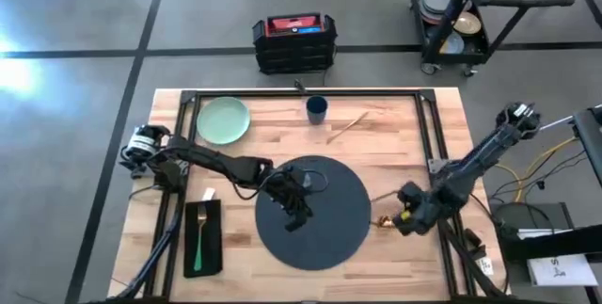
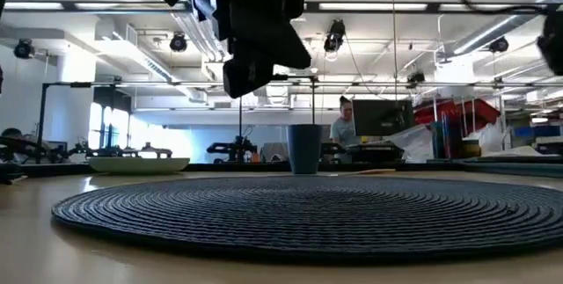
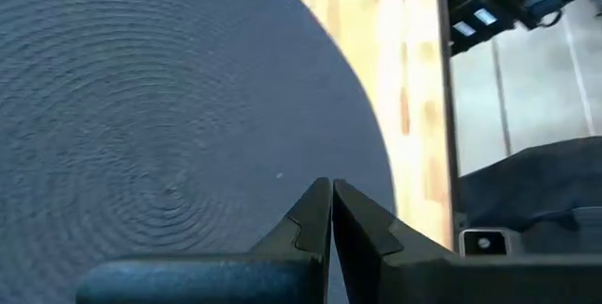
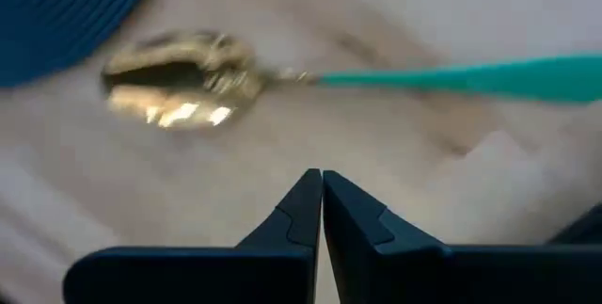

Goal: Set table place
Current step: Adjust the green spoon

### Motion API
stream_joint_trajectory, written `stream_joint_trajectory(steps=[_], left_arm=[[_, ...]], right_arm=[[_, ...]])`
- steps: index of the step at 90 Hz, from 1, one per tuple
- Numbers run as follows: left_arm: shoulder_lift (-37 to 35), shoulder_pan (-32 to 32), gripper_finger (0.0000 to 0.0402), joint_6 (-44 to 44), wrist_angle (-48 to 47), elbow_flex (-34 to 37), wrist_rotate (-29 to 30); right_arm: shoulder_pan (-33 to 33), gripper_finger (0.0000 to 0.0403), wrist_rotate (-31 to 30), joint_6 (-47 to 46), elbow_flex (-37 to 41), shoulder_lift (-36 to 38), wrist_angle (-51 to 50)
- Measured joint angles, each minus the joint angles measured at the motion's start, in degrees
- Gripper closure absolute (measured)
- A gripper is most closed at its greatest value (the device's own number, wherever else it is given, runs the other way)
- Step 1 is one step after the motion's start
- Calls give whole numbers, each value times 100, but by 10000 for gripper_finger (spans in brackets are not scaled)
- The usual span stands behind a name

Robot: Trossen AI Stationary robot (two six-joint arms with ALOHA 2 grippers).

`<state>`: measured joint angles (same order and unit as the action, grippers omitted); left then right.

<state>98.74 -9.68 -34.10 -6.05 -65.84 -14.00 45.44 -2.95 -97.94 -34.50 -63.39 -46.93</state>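
I am looking down on the table (image 1: 395, 125) with the dark grey placemat (image 1: 329, 233) lying near its front edge, between the two arms. My left gripper (image 1: 293, 212) is hovering over the left part of the placemat, its fingers (image 3: 310, 215) pressed together with nothing between them; in the low view it is hanging clear above the mat's surface. My right gripper (image 1: 403, 219) is sitting just beside the placemat's right edge, over bare wood, and its fingers (image 4: 303, 205) are also closed tight on nothing. Directly ahead of it a gold spoon (image 4: 179, 83) with a green handle is lying flat on the wood, its bowl near the mat's rim.

The pale green plate (image 1: 223, 120) is resting at the back left of the table, and the dark blue cup (image 1: 317, 109) is standing upright at the back centre, well apart from the mat. A thin piece of cutlery (image 1: 348, 126), possibly a knife, though I am not seeing it clearly, is lying tilted right of the cup. At the front left, the black napkin (image 1: 202, 238) is carrying a green-handled fork (image 1: 200, 229).
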Motion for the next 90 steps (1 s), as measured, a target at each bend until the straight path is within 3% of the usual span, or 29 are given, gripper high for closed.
stream_joint_trajectory(steps=[33,63,80,90], left_arm=[[0,-86,401,-280,390,-2,15],[-2,-303,401,-591,649,-2,24],[-4,-420,401,-615,672,-2,151],[-4,-500,401,-694,676,-2,169]], right_arm=[[-67,403,-156,447,0,-919,1482],[-508,403,-173,827,4,-1523,1886],[-1220,403,-1046,897,7,-1559,1735],[-1315,403,-1490,723,1,-1346,1686]])
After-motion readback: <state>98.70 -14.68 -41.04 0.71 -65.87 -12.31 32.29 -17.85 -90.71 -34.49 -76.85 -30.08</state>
